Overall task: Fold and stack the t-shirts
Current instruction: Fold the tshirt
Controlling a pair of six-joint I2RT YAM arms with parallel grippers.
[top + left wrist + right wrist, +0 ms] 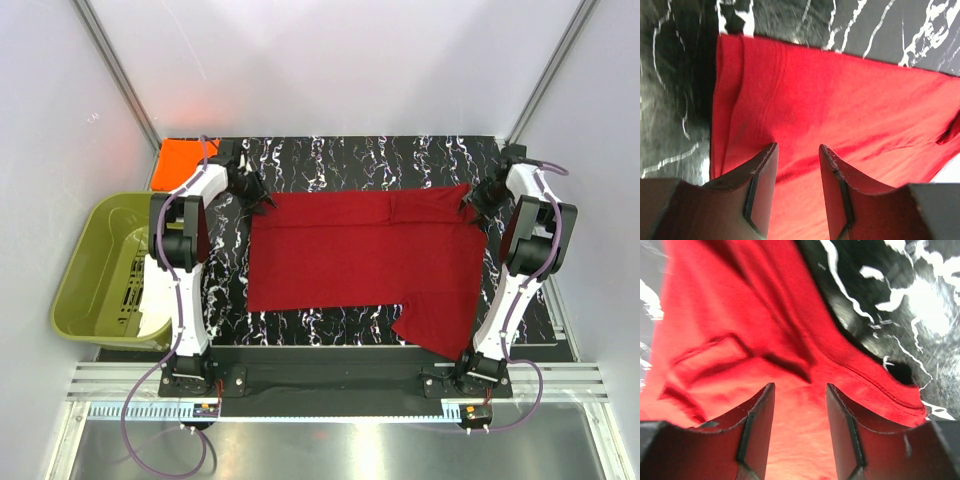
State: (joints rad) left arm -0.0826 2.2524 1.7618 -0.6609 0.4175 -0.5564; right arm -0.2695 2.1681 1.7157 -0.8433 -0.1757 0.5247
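I find both arm bases fixed along the near edge of the black marbled tabletop (330,155), the left arm (178,270) towards its left side and the right arm (525,260) towards its right side

The dark crimson t-shirt (360,250) lies spread flat across the middle of the tabletop, its long side running left to right. One corner of the cloth (438,322) juts towards the tabletop's near edge on the right side and reaches it. The rest of the near hem lies well back from that edge

An olive-green tub (85,262) sits just off the tabletop's left edge, beside the left arm

Left gripper (262,203): I see it over the shirt's far left corner. From the left wrist the fingers (762,175) stand parted, with a gap between them, red cloth directly below and bare tabletop beyond the hem. Nothing is held

Right gripper (470,207): I see it at the shirt's far right corner. From the right wrist the fingers (757,420) are likewise spread, with rumpled red cloth and a stitched hem showing in the gap. I cannot tell whether the tips touch the fabric

The bright orange t-shirt (180,160) lies at the tabletop's far left corner, apart from the crimson one, behind the left arm's elbow
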